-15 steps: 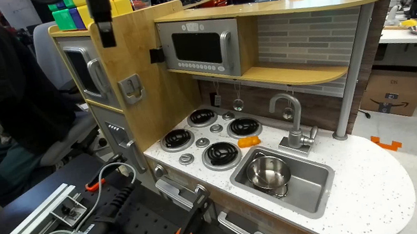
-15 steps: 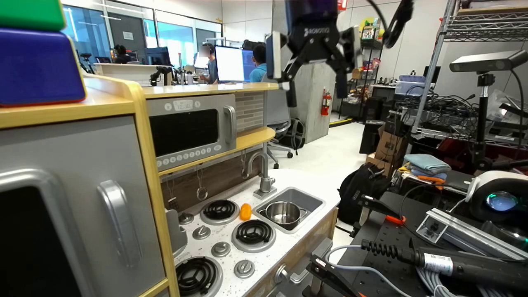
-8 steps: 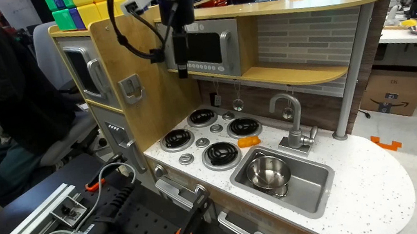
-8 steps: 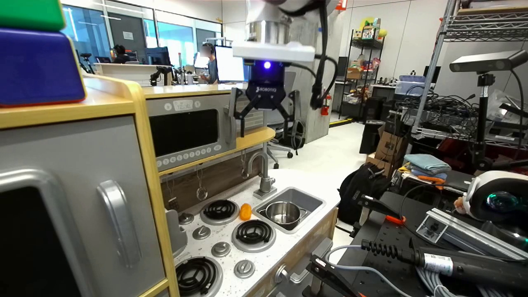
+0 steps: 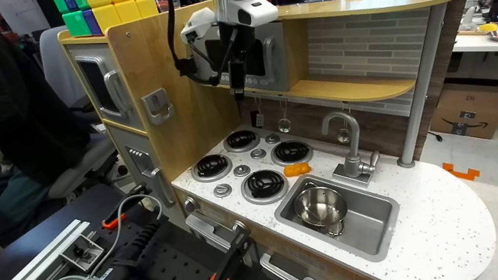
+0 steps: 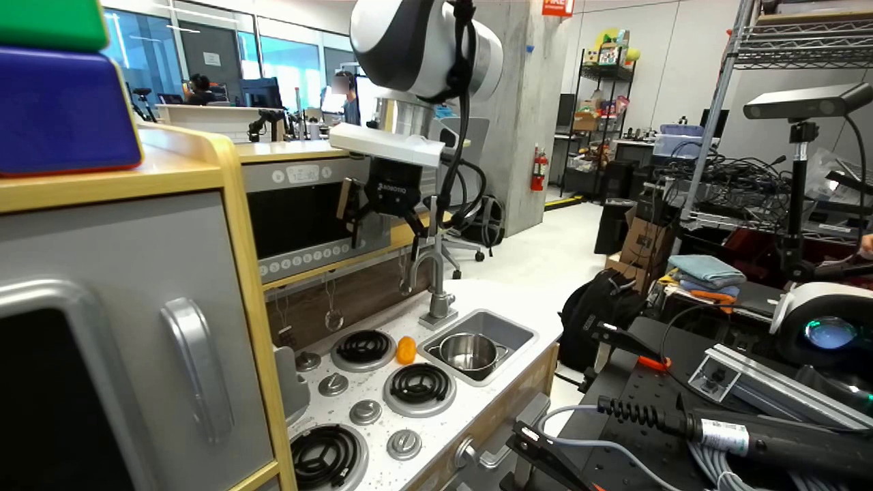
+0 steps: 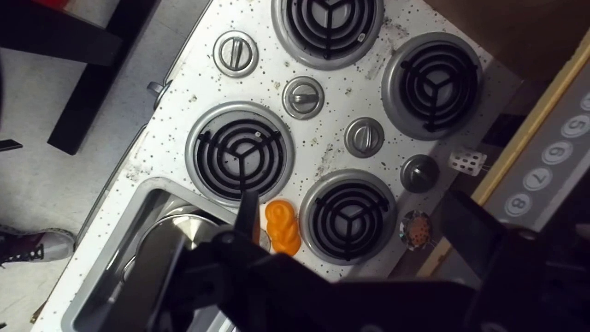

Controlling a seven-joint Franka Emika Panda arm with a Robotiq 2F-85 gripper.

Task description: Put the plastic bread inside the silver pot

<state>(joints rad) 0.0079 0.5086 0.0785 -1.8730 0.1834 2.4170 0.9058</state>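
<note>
Gripper (image 6: 385, 247): spread wide, empty, prob. to straddle bread (image 5: 297, 169) nr sink (image 5: 374, 224) corner. Pot (image 5: 321, 207): in sink, mouth-up, prob. to rec.

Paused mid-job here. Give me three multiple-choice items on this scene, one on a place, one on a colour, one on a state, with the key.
1. Where is the silver pot?
A) On a burner
B) In the sink
C) On the wooden shelf

2. What colour is the plastic bread?
A) Orange
B) Green
C) White

3. How does the gripper stand?
A) Shut on the plastic bread
B) Shut, holding nothing
C) Open, holding nothing

1: B, both exterior views show the pot within the basin's walls.
2: A, all three views show it orange.
3: C, the wrist view shows its fingers spread, with the bread lying on the counter.
</note>
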